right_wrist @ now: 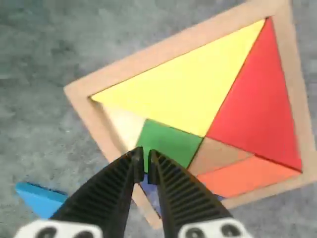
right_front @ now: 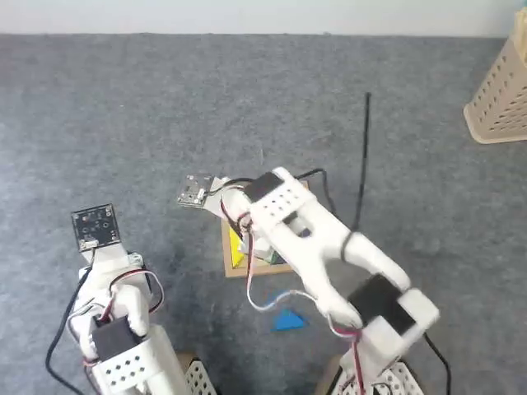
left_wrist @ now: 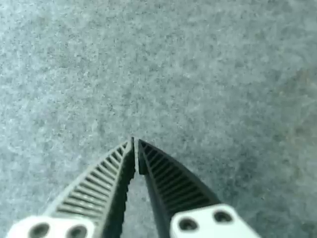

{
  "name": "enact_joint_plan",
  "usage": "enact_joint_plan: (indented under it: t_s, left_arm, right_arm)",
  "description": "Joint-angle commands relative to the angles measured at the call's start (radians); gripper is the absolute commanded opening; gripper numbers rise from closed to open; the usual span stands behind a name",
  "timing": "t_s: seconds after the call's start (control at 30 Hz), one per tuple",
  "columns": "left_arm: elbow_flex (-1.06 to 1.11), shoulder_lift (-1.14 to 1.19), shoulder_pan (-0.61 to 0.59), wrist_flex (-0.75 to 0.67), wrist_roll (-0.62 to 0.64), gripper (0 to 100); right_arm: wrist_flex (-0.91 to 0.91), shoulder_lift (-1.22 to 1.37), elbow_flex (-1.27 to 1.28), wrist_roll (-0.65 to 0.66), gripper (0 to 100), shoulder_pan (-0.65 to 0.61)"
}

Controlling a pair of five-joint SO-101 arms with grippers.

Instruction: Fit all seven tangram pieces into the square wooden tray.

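The square wooden tray lies on grey carpet and holds a large yellow triangle, a large red triangle, a green square and an orange piece, with an empty cream-coloured gap. A tan triangular patch sits between green, red and orange. My right gripper hovers shut over the tray's corner, with a purple piece partly hidden beneath it. A blue triangle lies outside the tray, on the carpet. My left gripper is shut over bare carpet.
The right arm stretches from the front right across the tray. The left arm stands folded at the front left. A beige perforated basket is at the far right. A black cable runs back from the right arm.
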Motion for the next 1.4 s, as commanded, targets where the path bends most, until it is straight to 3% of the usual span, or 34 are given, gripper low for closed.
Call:
enact_joint_plan:
  t_s: [0.0, 0.1, 0.3, 0.47, 0.6, 0.77, 1.17, 1.37]
  left_arm:
    - [-0.008, -0.008, 0.003, 0.006, 0.015, 1]
    - [-0.008, -0.008, 0.003, 0.006, 0.015, 1]
    - [-0.008, -0.008, 0.003, 0.006, 0.015, 1]
    - [-0.008, -0.008, 0.003, 0.006, 0.015, 1]
    - [-0.008, -0.008, 0.003, 0.006, 0.015, 1]
    - [-0.008, -0.008, 0.003, 0.006, 0.015, 1]
    - [-0.008, -0.008, 0.003, 0.006, 0.015, 1]
    - [-0.008, -0.008, 0.003, 0.006, 0.015, 1]
  right_arm:
    - [0.079, -0.061, -0.069, -0.038, 0.8, 0.071]
    - [0.104, -0.243, 0.071, -0.046, 0.9, 0.087]
    - [0.036, -0.641, 0.528, 0.008, 5.9, -0.039]
    - [0.021, -0.731, 0.726, 0.031, 20.8, -0.111]
    - [-0.105, -0.730, 0.836, -0.040, 21.0, -0.203]
    - [-0.150, -0.731, 0.873, -0.115, 21.2, -0.320]
    - [-0.206, -0.730, 0.875, -0.175, 20.7, -0.318]
    - [-0.220, -0.730, 0.876, -0.173, 6.0, -0.318]
